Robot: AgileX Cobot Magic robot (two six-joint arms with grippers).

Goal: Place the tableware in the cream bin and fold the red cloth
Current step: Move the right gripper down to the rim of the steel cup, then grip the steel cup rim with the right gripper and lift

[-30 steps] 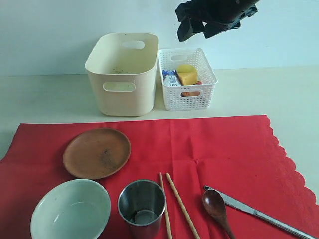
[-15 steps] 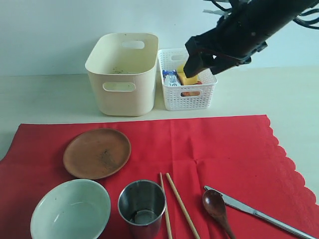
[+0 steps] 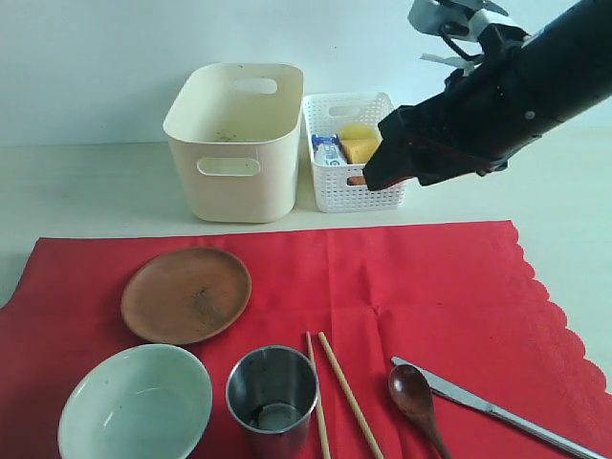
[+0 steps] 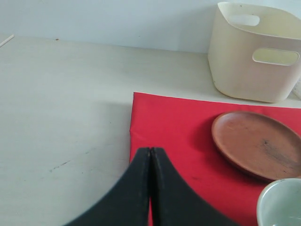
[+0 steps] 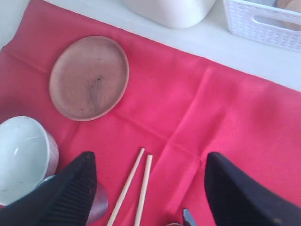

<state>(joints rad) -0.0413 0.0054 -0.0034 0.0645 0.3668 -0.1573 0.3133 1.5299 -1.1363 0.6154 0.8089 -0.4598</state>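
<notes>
Right gripper (image 5: pixel 149 160), jaws wide apart and empty, hangs above far part of red cloth (image 3: pixel 421 287). Left gripper (image 4: pixel 150 153), jaws pressed together on nothing, sits at cloth's left edge. Cloth plain bright red, creased, scalloped down right side. On cloth: brown wooden plate (image 3: pixel 186 294), pale green bowl (image 3: pixel 135 402), steel cup (image 3: pixel 273 392), two chopsticks (image 3: pixel 350 395), dark spoon (image 3: pixel 413 392), knife (image 3: pixel 497 413). Cream bin (image 3: pixel 234 143) and white basket (image 3: pixel 361 191) stand just beyond cloth's far edge. Blue print on carton (image 3: pixel 328 151) in basket too small to read.

plain pale wall (image 3: pixel 96 57) behind cream tabletop (image 3: pixel 86 191); soft even light.
</notes>
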